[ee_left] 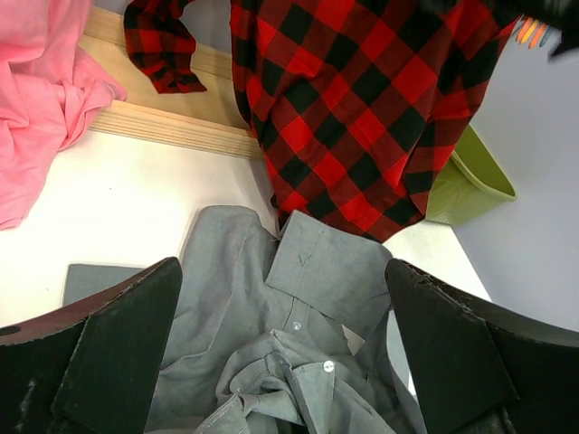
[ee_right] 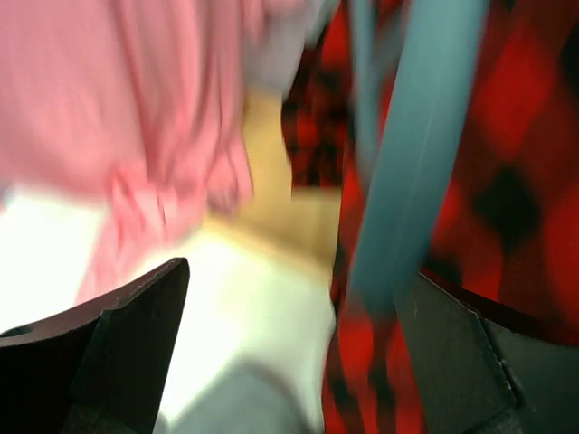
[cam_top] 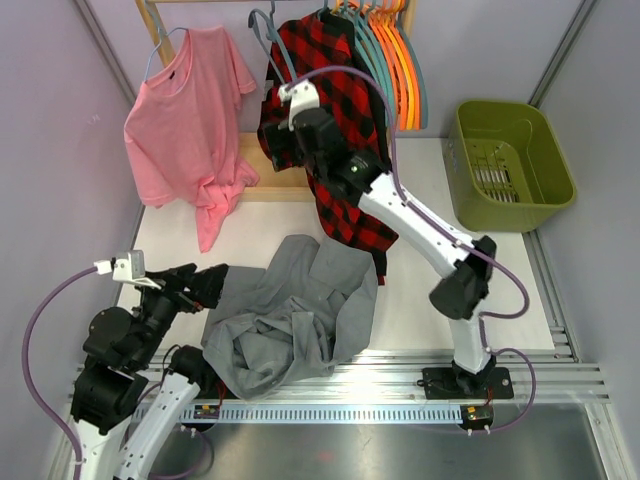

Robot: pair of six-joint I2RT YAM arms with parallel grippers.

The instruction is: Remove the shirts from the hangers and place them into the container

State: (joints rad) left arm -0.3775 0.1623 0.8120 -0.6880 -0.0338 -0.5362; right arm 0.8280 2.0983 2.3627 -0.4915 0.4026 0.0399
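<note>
Step in hand: settling the plaid shirt [cam_top: 340, 215] on its teal hanger [ee_right: 407, 163], judged from the right arm's reach up to the rail.
Right gripper [ee_right: 298, 276]: fingers spread wide, clamped on nothing; hanger arm just ahead toward 1 o'clock in the blurred wrist view; contact impossible to tell.
Left gripper [ee_left: 282, 271]: fingers wide apart, empty, poised over the grey shirt [cam_top: 290, 320].
Plaid shirt: at 12 o'clock in the overhead view, draped from the rail, hem low over the table [cam_top: 400, 310].
Grey shirt: off any hanger, crumpled at 7 o'clock, near the arm bases.
Pink t-shirt [cam_top: 185, 120]: at 10 o'clock, hanging on a hanger.
Container [cam_top: 545, 140]: at 2 o'clock, no garment visible inside.
Next move: probably closing on plaid cloth near the collar or shoulder, not on the hanger, then drawing it straight; alternatively, lifting the grey heap toward 2 o'clock.
Risk: hanger dragged off the rail along with the shirt.
</note>
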